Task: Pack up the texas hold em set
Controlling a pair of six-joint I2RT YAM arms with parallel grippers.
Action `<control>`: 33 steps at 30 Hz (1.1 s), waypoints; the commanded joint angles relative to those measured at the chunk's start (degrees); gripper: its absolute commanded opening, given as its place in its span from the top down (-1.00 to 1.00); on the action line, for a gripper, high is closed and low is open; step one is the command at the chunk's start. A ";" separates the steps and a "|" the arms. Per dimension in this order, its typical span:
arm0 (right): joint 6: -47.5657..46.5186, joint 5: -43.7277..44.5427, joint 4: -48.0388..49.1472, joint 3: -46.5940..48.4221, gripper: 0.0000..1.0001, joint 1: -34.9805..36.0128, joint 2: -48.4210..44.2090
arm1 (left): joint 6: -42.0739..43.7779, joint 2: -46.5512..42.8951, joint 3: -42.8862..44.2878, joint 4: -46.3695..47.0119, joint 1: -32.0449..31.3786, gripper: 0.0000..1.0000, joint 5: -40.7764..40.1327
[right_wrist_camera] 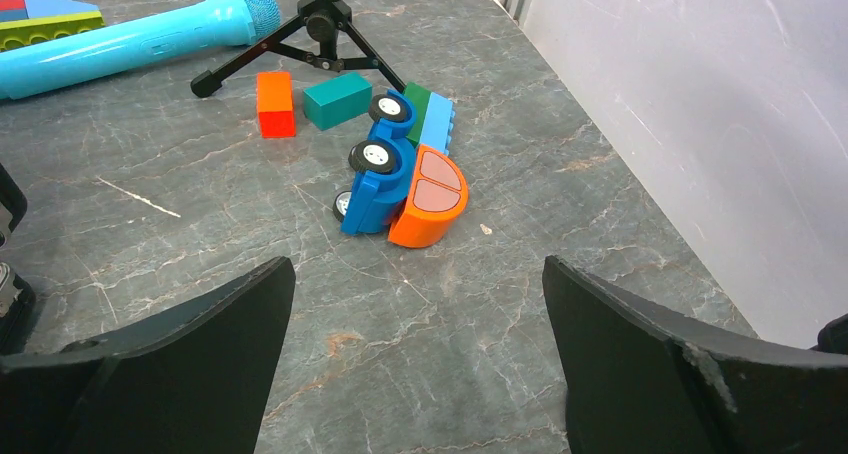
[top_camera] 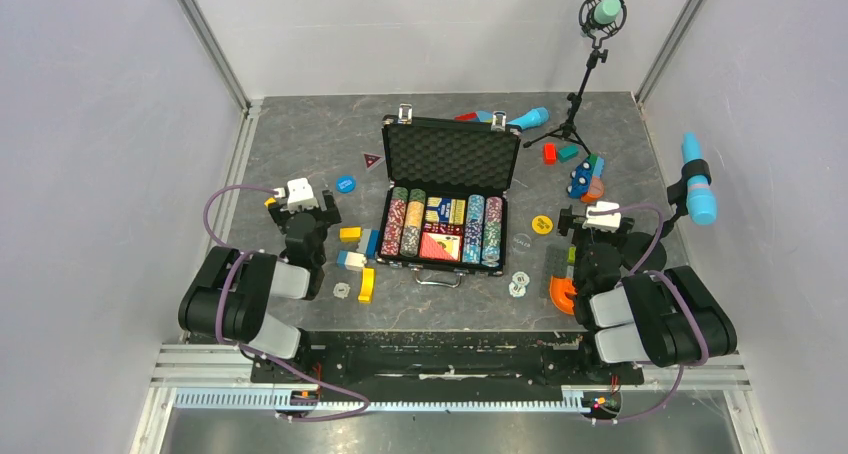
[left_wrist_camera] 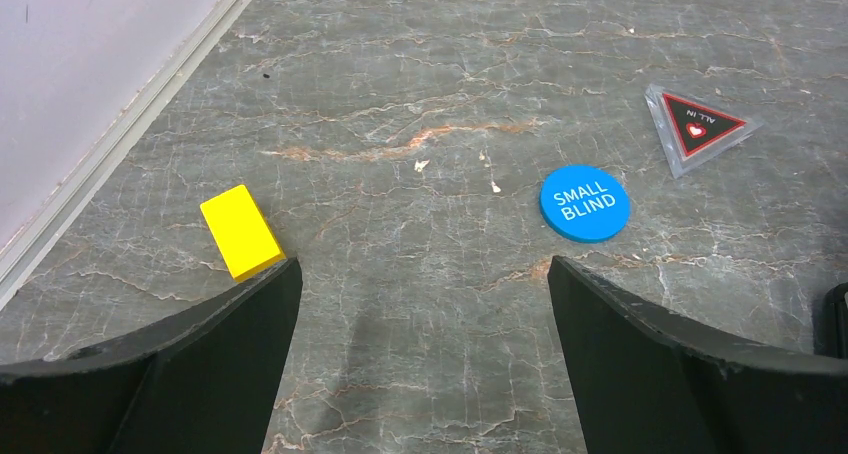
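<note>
The black briefcase [top_camera: 400,262] lies open mid-table, its foam-lined lid [top_camera: 452,159] standing up at the back. Rows of poker chips [top_camera: 406,224] and card decks [top_camera: 440,244] fill it. Loose on the table are a blue SMALL BLIND button [left_wrist_camera: 585,203], a triangular ALL IN marker [left_wrist_camera: 700,126], a yellow button [top_camera: 541,224], a clear dealer button [top_camera: 521,242] and small chips [top_camera: 519,282]. My left gripper [left_wrist_camera: 425,264] is open and empty left of the case, near the blue button. My right gripper [right_wrist_camera: 418,262] is open and empty right of the case.
A yellow block [left_wrist_camera: 240,231] lies by my left finger. More toy blocks [top_camera: 357,249] sit left of the case. A blue toy car [right_wrist_camera: 385,174], red and green blocks, a blue microphone [right_wrist_camera: 130,39] and a tripod stand [top_camera: 585,74] lie at right. Walls stand close on both sides.
</note>
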 commanded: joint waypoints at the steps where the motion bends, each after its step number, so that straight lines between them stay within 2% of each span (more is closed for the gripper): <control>1: -0.65 -0.49 1.94 -6.27 -0.97 -0.13 -0.13 | 2.48 -0.35 0.27 1.25 0.36 -0.99 -0.23; 20: -0.63 -0.52 1.50 -5.96 -0.97 -0.12 -0.01 | 2.46 -0.50 -0.15 1.87 0.40 -0.99 -0.53; 25: -0.70 0.08 2.27 -6.38 -0.97 -0.18 -0.30 | 2.76 -4.80 -2.12 2.73 -0.55 -0.99 -2.99; 27: 0.00 1.93 0.01 -5.78 -0.97 -0.12 -1.68 | 2.76 -10.04 -1.26 -3.29 -2.10 -0.99 -7.37; 29: 0.91 3.69 -5.57 -4.05 -0.97 -0.12 -4.40 | 0.71 -17.09 1.28 -13.91 -2.67 -0.99 -11.38; 31: 1.30 4.41 -12.73 -1.87 -0.97 -0.15 -7.56 | -8.83 -23.79 5.73 -29.50 -2.69 -0.99 -18.89; 33: 1.83 4.29 -19.60 1.15 -0.97 -0.14 -10.83 | -16.98 -28.88 10.23 -45.12 -2.68 -0.99 -21.50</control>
